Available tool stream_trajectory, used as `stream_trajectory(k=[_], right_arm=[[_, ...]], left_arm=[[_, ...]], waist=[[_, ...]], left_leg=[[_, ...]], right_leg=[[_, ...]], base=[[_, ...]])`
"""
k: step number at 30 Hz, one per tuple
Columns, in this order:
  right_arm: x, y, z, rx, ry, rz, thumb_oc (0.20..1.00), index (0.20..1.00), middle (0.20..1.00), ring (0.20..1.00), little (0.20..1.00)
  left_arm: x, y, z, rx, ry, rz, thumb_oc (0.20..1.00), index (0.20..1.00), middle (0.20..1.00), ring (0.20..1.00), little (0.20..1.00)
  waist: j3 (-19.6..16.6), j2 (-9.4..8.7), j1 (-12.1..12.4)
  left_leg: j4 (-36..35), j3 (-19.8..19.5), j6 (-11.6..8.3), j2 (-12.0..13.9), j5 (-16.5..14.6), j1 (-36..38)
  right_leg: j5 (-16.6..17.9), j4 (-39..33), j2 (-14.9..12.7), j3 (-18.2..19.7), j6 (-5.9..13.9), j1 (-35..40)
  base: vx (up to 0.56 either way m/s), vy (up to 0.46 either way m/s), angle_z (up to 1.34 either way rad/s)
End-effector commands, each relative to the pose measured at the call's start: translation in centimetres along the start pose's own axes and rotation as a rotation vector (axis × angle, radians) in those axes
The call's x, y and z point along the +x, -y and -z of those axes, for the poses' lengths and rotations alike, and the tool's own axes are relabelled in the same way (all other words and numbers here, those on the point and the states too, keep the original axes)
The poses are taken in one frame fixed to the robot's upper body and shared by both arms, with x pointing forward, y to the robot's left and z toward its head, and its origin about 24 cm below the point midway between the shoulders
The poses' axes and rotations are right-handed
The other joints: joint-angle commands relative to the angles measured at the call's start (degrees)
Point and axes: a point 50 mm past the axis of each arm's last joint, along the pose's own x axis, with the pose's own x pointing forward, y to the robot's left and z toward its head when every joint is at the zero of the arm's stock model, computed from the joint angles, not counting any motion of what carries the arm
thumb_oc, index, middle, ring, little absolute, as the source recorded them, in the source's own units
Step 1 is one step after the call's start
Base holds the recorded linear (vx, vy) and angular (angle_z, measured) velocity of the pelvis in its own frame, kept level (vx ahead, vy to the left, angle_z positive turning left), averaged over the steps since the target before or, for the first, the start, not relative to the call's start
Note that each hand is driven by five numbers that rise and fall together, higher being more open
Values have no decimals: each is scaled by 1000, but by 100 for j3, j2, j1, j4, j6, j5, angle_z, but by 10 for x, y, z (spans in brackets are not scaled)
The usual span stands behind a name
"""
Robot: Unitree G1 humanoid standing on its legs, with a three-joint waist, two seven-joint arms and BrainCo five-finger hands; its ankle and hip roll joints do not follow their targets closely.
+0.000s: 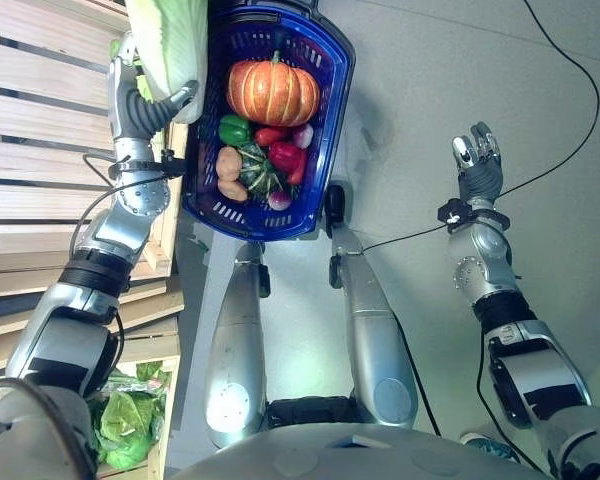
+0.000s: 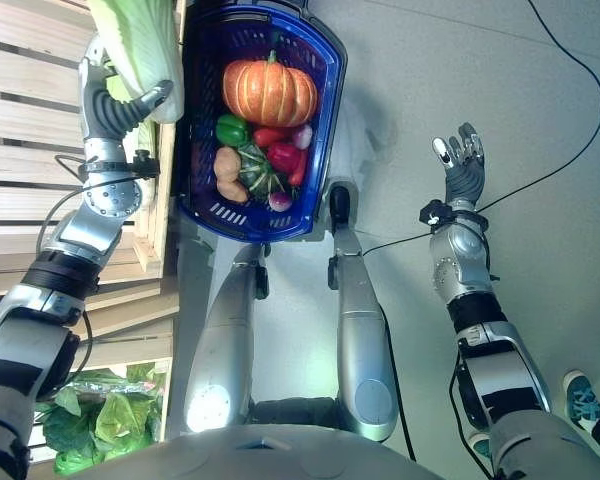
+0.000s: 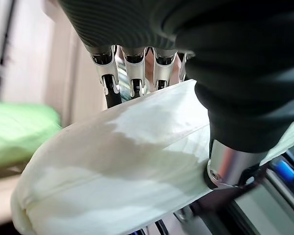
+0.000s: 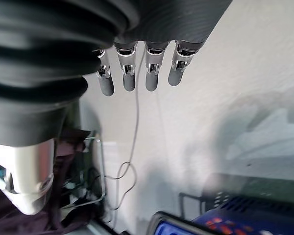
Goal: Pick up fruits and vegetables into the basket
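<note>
Pale cabbage (image 1: 170,40) in left hand (image 1: 150,105); 1 pumpkin (image 1: 273,92), approx. 7 other veg.

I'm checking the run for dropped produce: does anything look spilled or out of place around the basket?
Nothing stands out. The pumpkin, peppers and other vegetables all lie inside the blue basket. The left hand grips a pale cabbage beside the basket's rim; the right hand is open over bare floor.

Basket (image 1: 335,90) near end packed w/ veg; far end beyond pumpkin (image 1: 273,92) free.
</note>
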Motion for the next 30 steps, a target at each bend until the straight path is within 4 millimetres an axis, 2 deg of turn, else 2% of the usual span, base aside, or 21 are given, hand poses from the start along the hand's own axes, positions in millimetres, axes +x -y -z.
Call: stream_trajectory(k=[1,9,22,30], right_arm=[[-6,-1,-27,-4,158,-53,1000,1000,1000,1000,1000],[-22,-54,-51,64,230,-370,1000,1000,1000,1000,1000],[-39,-99,-58,76,159,-690,1000,1000,1000,1000,1000],[-47,-114,-55,72,87,-797,1000,1000,1000,1000,1000]], left_arm=[[6,1,-32,-20,191,58,200,200,200,200,200],[-3,24,-70,-63,359,284,200,200,200,200,200],[-22,48,-99,-80,518,535,200,200,200,200,200],[-40,63,-115,-114,602,658,200,200,200,200,200]], waist=[[-219,388,-175],[-219,367,-268],[-219,300,-286],[-219,262,-254]], left_leg=[[-547,4,125,-337,313,-69],[-640,92,135,-315,295,26],[-696,154,122,-263,371,9],[-733,162,133,-252,358,9]], right_leg=[[-679,232,175,-422,199,401],[-670,170,172,-369,258,455],[-566,115,165,-362,315,418],[-560,84,174,-368,333,409]], base=[[30,27,-5],[9,8,-3],[1,-1,-1],[0,0,0]])
